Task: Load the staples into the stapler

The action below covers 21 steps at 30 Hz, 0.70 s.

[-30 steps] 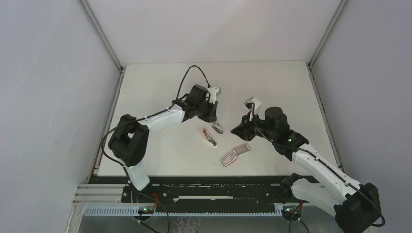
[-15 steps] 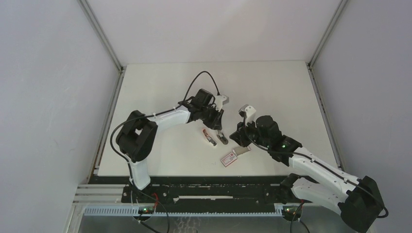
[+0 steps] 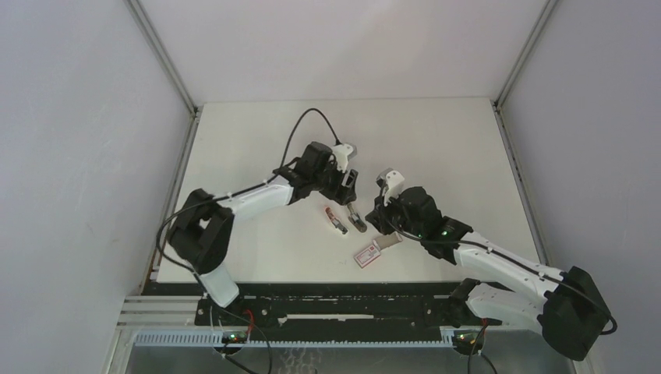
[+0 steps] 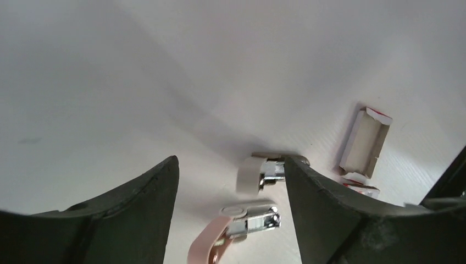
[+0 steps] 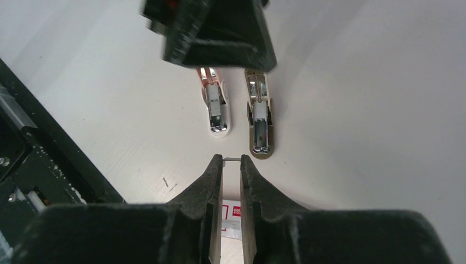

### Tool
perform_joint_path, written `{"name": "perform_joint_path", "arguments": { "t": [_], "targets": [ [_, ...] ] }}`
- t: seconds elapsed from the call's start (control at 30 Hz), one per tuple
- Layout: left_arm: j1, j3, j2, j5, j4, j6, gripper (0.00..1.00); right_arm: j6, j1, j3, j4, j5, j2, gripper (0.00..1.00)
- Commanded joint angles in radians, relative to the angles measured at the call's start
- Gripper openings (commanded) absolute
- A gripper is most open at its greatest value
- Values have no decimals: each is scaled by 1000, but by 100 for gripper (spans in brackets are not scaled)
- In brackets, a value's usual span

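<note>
- Closest to you, the white sleeve with a red label [image 3: 365, 254] lay flat on the table [image 3: 452, 148]
- The pale tray [image 4: 364, 144] lay just beside the sleeve, on the right arm's side
- Your right gripper [image 5: 232, 161] was well above the table by that tray, with its fingers pressed nearly together
- It was pinching the staples [image 5: 232, 159], a thin grey strip across the very tips
- Just past those tips lay the stapler [image 5: 259, 118], the grey-brown one, flat on the table
- Its shiny metal end pointed at your right gripper, and the staples were near it but not touching
- The pink stapler [image 5: 216, 110] lay beside it on the left arm's side, the two in a row with a gap between them
- Farthest out, your left gripper [image 4: 231, 162] hung over the far end of the stapler, fingers spread wide and nothing in them
- One finger was very near the stapler, and you could not tell if it touched
</note>
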Motion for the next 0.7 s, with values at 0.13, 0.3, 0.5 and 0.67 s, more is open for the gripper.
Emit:
{"name": "perform_joint_path", "arguments": {
  "t": [0.13, 0.3, 0.5, 0.67],
  "targets": [
    [72, -337, -416, -415, 305, -236, 78, -40, 54, 0, 141, 112, 116, 11],
    [86, -561, -621, -589, 333, -328, 80, -65, 61, 13, 205, 117, 207, 11],
    [87, -742, -819, -703, 370, -310, 82, -100, 94, 49, 246, 154, 324, 11],
    [87, -781, -890, -743, 383, -294, 84, -121, 105, 62, 279, 187, 391, 10]
  ]
}}
